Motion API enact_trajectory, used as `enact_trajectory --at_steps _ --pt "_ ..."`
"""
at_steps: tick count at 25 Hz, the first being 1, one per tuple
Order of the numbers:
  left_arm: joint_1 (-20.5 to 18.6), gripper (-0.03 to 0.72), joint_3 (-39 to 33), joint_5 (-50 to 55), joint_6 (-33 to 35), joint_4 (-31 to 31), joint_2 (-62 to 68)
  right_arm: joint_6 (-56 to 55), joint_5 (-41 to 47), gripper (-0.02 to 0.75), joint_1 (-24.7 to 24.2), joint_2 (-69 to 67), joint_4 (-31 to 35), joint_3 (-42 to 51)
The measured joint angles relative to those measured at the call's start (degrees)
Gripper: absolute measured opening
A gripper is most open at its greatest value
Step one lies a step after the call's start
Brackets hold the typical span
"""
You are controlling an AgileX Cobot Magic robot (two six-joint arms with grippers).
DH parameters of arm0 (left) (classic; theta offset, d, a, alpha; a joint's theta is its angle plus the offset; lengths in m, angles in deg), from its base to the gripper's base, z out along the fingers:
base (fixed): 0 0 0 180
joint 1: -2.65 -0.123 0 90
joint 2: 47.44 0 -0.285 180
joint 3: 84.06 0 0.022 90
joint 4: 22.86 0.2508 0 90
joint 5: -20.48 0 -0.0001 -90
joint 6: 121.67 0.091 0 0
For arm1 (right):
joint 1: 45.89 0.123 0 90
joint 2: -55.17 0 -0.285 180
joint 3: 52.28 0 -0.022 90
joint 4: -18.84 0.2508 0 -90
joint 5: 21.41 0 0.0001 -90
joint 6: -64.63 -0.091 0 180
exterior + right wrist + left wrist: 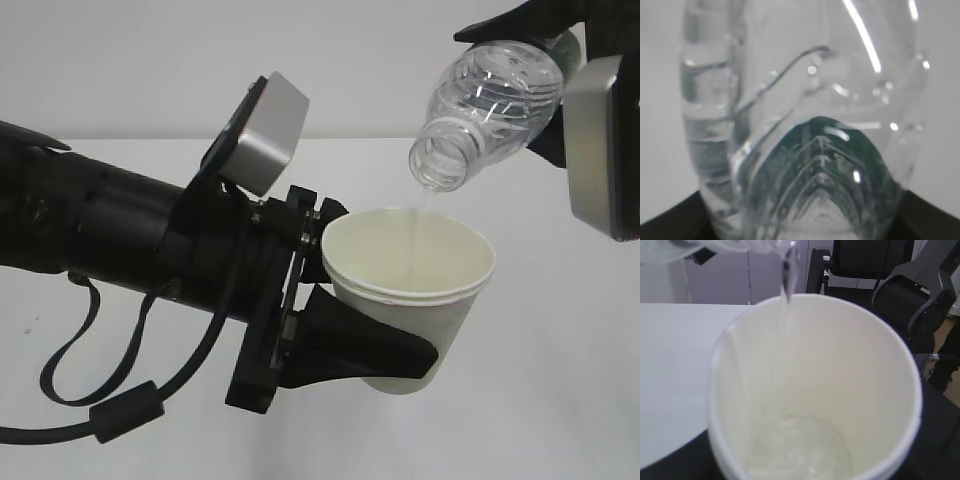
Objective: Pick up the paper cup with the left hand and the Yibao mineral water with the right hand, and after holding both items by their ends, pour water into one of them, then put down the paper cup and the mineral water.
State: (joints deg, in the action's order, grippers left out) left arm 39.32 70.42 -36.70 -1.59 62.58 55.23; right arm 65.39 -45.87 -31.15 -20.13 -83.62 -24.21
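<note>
Left gripper (pixel 385 345): jaws closed partway round the lower wall of the paper cup (pixel 420 300), one dark finger (pixel 370 350) wrapping the front of the base, the other behind the cup by the rim at 9 o'clock; cup held clear of the white table (pixel 560 400), mouth up and tilted slightly, presumably to face the stream. Right gripper (pixel 560 95): closed on the body end of the Yibao mineral water (pixel 490 100), at 1 o'clock from the cup, bottle tipped neck-down toward 7 o'clock, cap off. A thin stream of water (pixel 422 225) falls from the bottle mouth into the cup, entering near the far rim. Left wrist view: the stream (pixel 786 285) crosses the rim at 12 o'clock and a shallow pool (pixel 800 450) lies at the bottom; the cup is far from full. Right wrist view shows only the bottle (pixel 805 125), green label visible through it. Judgement: pour underway. Margin at the far rim looks small; the stream could miss if either arm drifts. Table beneath appears open for set-down.
</note>
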Motion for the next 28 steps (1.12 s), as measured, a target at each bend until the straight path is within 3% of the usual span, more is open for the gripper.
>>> enact_trajectory --at_steps 28 --pt "0.0 0.452 0.0 1.3 0.0 -0.2 0.0 0.7 0.0 0.473 0.0 0.0 0.0 0.0"
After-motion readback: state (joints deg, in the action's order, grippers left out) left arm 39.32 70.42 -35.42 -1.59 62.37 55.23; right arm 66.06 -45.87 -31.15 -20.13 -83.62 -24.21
